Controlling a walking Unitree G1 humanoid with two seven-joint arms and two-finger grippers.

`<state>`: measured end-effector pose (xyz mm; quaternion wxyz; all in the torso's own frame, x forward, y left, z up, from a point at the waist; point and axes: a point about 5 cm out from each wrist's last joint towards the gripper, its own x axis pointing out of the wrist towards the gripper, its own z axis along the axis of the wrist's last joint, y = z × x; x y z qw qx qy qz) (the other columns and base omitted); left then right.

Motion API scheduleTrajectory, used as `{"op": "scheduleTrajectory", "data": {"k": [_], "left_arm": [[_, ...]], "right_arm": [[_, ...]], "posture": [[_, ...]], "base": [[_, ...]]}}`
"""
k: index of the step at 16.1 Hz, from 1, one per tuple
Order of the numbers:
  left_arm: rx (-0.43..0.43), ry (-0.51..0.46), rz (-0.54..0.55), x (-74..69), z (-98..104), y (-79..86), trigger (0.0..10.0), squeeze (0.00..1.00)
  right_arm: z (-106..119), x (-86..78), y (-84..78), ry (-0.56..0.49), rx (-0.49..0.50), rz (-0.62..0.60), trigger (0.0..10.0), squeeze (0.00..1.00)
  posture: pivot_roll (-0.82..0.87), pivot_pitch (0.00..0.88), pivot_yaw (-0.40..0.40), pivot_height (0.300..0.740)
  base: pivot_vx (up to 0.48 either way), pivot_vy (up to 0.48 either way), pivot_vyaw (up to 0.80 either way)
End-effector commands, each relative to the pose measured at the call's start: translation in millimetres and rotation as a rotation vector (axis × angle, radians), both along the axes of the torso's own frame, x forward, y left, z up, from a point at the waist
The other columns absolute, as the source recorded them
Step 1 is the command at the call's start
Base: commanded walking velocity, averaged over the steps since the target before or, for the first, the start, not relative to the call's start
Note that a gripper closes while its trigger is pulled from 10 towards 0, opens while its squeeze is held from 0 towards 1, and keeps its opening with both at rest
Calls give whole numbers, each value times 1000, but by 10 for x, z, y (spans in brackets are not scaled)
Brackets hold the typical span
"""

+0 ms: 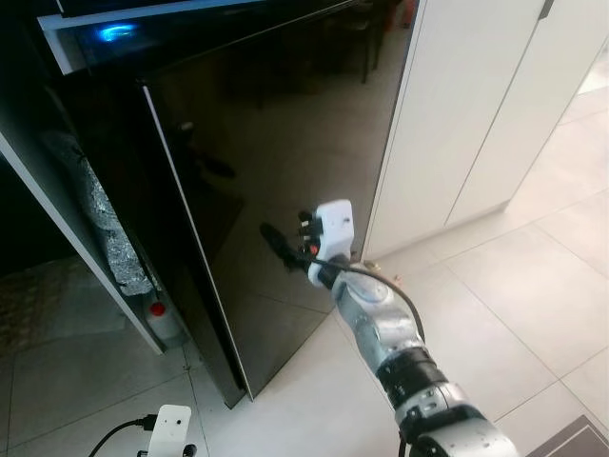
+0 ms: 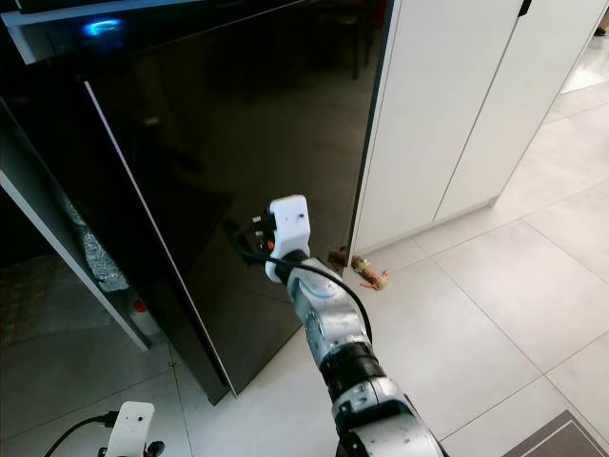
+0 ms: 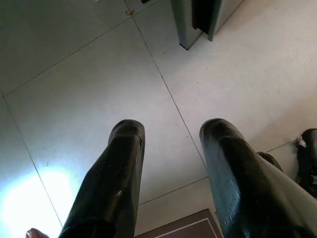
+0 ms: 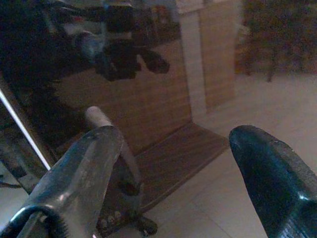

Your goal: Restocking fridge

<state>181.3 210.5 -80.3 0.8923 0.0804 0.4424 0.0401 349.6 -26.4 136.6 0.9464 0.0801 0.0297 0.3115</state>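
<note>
Black and shiny, the fridge door stands a little way open in front of you, and you can see a bottle with a red cap low down in the gap beside it. Your right gripper is held up close to the door's glossy front, with its two fingers spread wide apart. Your left gripper hangs low over the pale floor tiles, fingers apart too. White cupboards stand just beside the fridge.
</note>
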Motion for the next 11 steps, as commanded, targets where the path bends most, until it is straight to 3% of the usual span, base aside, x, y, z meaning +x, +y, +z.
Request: {"op": "scheduleTrajectory", "data": {"k": [1, 5, 7, 11], "left_arm": [[8, 14, 9, -25, -12, 14, 10000, 0], [1, 14, 28, -38, -18, 15, 10000, 0], [0, 21, 34, -63, -29, 22, 10000, 0], [2, 29, 33, -90, -39, 34, 10000, 0]], "right_arm": [[37, -38, 177, -7, 17, 22, 10000, 0], [-62, -41, 19, 8, 6, -30, 10000, 0], [-158, -39, -141, 1, -7, -96, 10000, 0], [-224, -58, -274, 5, 0, -146, 10000, 0]], "posture": [[-138, 0, -2, 740], [-146, 0, -3, 740], [-154, 0, -3, 740], [-159, 0, -2, 740]], "base": [[0, 0, 0], [0, 0, 0], [0, 141, 0], [0, 141, 706]]}}
